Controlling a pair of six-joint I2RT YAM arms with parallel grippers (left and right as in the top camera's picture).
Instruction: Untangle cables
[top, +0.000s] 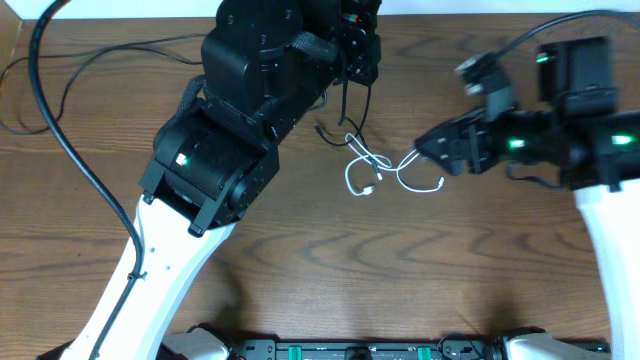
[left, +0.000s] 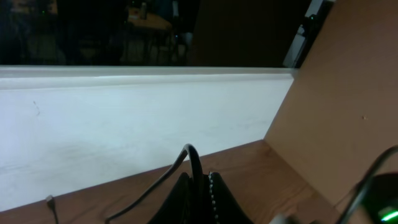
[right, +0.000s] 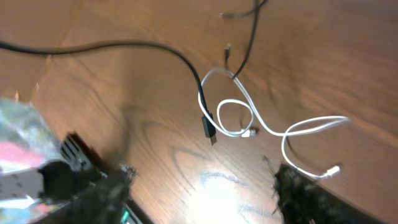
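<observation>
Overhead: left end effector (top: 352, 78) together, clamped on the black cable (top: 346, 112). Right end effector (top: 425, 148) is moving, well higher than the white cable (top: 372, 165) on the bench (top: 300, 260).
Left wrist: the black cable (left: 193, 158) loops up from closed fingers (left: 183, 199).
Right wrist: end effector (right: 202, 173) apart, empty. The white cable (right: 311, 122) lies looped, crossing a plugged black cable (right: 208, 127).

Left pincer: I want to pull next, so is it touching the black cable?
Touching. The left wrist view shows the left pincer shut on the black cable, which loops out between its fingertips.
</observation>
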